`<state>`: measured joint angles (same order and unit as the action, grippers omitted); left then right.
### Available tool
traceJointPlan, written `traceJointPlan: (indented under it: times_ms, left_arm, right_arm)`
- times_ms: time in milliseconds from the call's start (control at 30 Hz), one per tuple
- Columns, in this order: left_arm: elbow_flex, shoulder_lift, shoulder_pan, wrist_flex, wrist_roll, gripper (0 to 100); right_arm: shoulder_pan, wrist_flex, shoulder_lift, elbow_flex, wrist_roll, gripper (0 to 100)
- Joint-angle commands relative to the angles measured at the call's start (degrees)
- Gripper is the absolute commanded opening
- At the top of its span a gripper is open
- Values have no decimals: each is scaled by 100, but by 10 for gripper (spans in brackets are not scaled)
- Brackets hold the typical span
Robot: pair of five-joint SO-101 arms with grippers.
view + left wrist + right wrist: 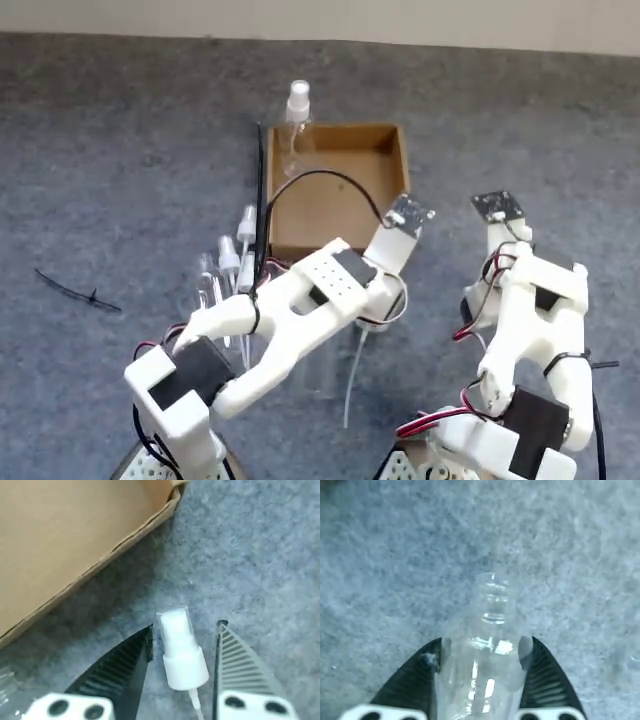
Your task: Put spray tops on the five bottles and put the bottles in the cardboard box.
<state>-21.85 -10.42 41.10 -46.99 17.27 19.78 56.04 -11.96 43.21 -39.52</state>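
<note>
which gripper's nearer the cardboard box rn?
Left. The left gripper sits at the cardboard box's near right corner; the right gripper, holding a bottle, is farther off that side.

Likely robotics lab or workshop: grey felt tabletop (110, 150), exposed arm wiring (330, 174), stray cable tie (80, 293).

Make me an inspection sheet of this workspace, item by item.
Surface: grey carpet.
Job's things: cardboard box; capped bottle at its far left corner; spare spray tops and spare bottles left of it.
Clutter: black cable tie on the carpet, apart from the rest.
Pincers: left pincer open around a loose spray top; right pincer shut on an uncapped bottle.
Cables: black wire loops over the box; red wires on the right arm.
Surroundings: pale band beyond the carpet.
</note>
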Motion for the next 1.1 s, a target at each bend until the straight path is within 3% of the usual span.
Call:
traceJointPlan:
  times_ms: [0, 200, 400, 500, 633, 900, 1067]
  left_arm:
    - [48, 66, 40, 114, 26, 181]
    - [374, -637, 31, 97, 18, 177]
    - [804, -1024, 57, 88, 0, 57]
    - [848, -1024, 66, 88, -422, 1]
    - [857, -989, 48, 79, -580, 5]
    - [848, 690, 13, -229, -554, 5]
    - [848, 2141, -426, -220, -273, 5]
  right_arm:
    - [57, -84, -31, -321, -44, 55]
    - [57, -84, -40, -321, -44, 55]
    - [57, -84, -40, -321, -44, 58]
    - [84, -84, -40, -321, -44, 59]
    - [84, -75, -40, -321, -44, 60]
    - [75, -4, -84, -312, -44, 138]
    - [57, 171, -92, -312, -44, 150]
